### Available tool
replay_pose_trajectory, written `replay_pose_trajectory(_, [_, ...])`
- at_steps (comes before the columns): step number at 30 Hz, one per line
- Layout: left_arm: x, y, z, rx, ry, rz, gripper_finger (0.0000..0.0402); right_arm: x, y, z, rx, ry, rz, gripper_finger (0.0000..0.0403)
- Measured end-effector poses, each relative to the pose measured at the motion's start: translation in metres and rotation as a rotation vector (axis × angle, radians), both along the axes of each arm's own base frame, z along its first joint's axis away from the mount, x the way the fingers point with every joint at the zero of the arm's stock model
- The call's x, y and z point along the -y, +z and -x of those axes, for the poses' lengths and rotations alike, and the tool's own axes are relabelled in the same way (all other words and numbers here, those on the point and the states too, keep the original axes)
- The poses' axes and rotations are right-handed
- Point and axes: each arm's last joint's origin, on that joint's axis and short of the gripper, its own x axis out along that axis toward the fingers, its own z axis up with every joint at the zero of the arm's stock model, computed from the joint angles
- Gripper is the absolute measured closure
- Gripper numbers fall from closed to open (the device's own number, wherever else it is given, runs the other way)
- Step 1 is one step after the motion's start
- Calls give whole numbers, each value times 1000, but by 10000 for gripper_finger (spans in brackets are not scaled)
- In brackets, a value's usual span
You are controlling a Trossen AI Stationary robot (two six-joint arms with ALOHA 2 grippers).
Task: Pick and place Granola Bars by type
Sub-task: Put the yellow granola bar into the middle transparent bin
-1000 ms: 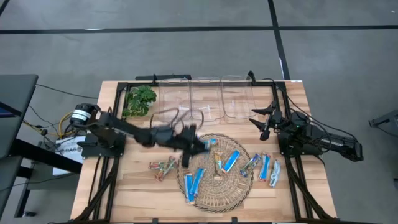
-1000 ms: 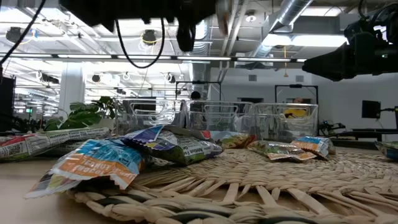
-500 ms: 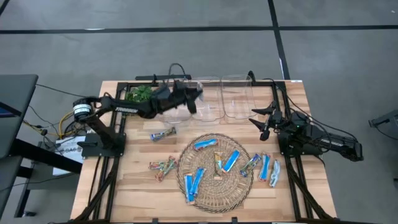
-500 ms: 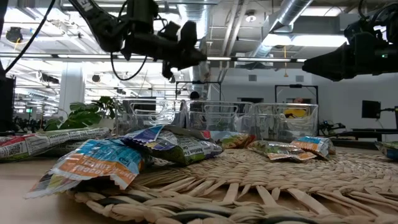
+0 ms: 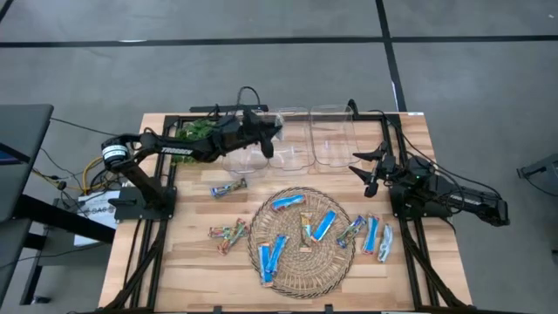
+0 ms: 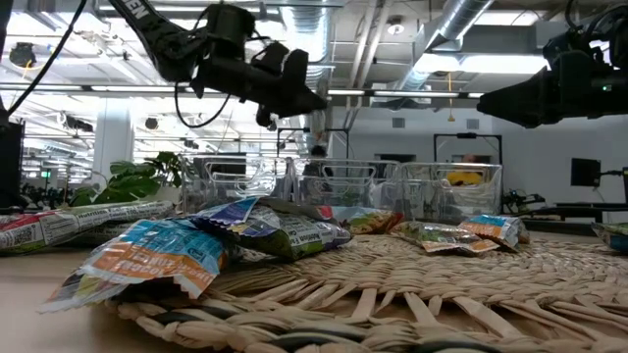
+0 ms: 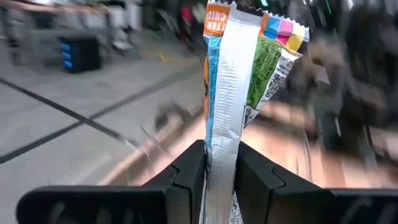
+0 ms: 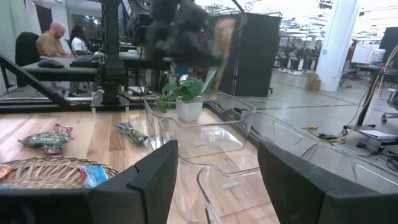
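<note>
My left gripper (image 5: 274, 131) hangs above the clear bins (image 5: 292, 144) at the table's far side, shut on a granola bar (image 7: 239, 81) with a blue, orange and green wrapper. Several more granola bars lie flat on the round wicker mat (image 5: 301, 262), blue ones such as (image 5: 323, 226) among them. Others lie on the wood: a crossed pile of multicoloured ones left of the mat (image 5: 228, 187), another farther back, and some to the right (image 5: 372, 235). My right gripper (image 5: 370, 170) waits open at the table's right side, holding nothing. My left gripper pinches one end of the granola bar (image 7: 219, 163) between its two fingers, the flat faces against the pads. The fingers run almost level and along the bar. The bar sticks out forward past the fingertips, on edge, lifted clear above the bins.
Three clear bins stand in a row at the far edge, seen close in the right wrist view (image 8: 205, 140). A small green plant (image 5: 193, 139) stands left of them. Black frame rails (image 5: 139, 253) run along both table sides. People sit at desks beyond the table (image 8: 59, 40).
My left gripper has swung with the granola bar from above the mat's far-left rim toward the table's far edge, ending over the clear bins and turning as it went. It has stayed shut on the bar and is still moving.
</note>
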Motion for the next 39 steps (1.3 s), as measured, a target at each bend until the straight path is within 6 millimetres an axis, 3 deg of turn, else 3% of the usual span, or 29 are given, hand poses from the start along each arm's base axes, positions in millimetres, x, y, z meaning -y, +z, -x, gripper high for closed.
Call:
replay_pose_trajectory(9, [18, 9, -18, -390, -178, -318, 333, 0, 0, 0, 0, 0, 0, 188])
replay_pose_trajectory(14, [24, 11, -21, -484, -138, -424, 333, 0, 0, 0, 0, 0, 0, 188])
replay_pose_trajectory(20, [22, 11, -20, -519, -46, -449, 326, 0, 0, 0, 0, 0, 0, 188])
replay_pose_trajectory(32, [23, 12, -20, -485, -40, -414, 238, 0, 0, 0, 0, 0, 0, 188])
replay_pose_trajectory(39, [23, 13, -21, -456, -25, -368, 225, 0, 0, 0, 0, 0, 0, 188])
